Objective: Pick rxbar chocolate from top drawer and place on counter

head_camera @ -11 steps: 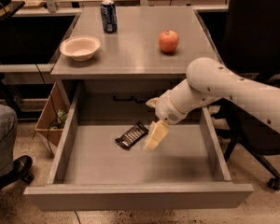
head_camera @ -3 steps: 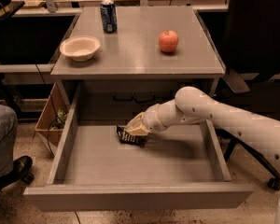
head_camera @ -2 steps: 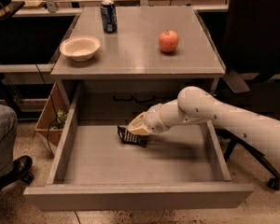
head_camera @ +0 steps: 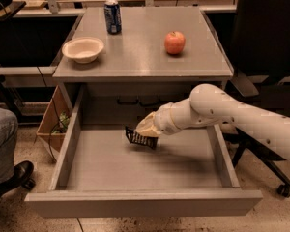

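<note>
The hand (head_camera: 146, 127) is clamped on the tilted rxbar chocolate (head_camera: 141, 138) inside the top drawer (head_camera: 135, 170); the bench (head_camera: 135, 50) lies above and behind it

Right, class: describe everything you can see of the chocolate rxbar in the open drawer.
The rxbar chocolate is a small flat bar in a glossy black wrapper with pale markings. It sits toward the back of the top drawer, near the middle, set at a slant. The gripper is right over its rear edge, hiding part of it; whether the bar is lifted is unclear.
</note>
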### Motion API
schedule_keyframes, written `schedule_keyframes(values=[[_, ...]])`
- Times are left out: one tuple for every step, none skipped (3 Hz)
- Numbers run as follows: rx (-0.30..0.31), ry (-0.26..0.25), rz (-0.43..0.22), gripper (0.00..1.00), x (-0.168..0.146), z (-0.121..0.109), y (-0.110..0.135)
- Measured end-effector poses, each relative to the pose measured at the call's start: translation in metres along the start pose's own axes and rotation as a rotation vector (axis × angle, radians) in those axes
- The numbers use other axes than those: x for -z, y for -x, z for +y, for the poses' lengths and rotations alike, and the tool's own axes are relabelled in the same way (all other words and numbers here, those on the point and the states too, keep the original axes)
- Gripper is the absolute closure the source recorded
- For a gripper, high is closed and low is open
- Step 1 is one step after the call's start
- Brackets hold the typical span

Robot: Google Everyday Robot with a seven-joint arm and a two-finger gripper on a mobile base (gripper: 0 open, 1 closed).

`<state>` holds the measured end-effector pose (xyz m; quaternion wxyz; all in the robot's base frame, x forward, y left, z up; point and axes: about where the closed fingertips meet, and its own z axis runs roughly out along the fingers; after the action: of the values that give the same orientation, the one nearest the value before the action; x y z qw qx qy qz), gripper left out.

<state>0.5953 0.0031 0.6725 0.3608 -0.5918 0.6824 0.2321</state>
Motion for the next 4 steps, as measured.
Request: schedule_keyframes(values=[[0.029,-0.07,0.066,1.0,0.045,-0.007,0.027],[0.074,-0.156,0.122,1.0,0.099,-0.026,0.064],[0.112,-0.229,0.173,1.0,0.144,-0.049,0.099],[0.14,-0.276,0.212,1.0,0.178,-0.083,0.128]])
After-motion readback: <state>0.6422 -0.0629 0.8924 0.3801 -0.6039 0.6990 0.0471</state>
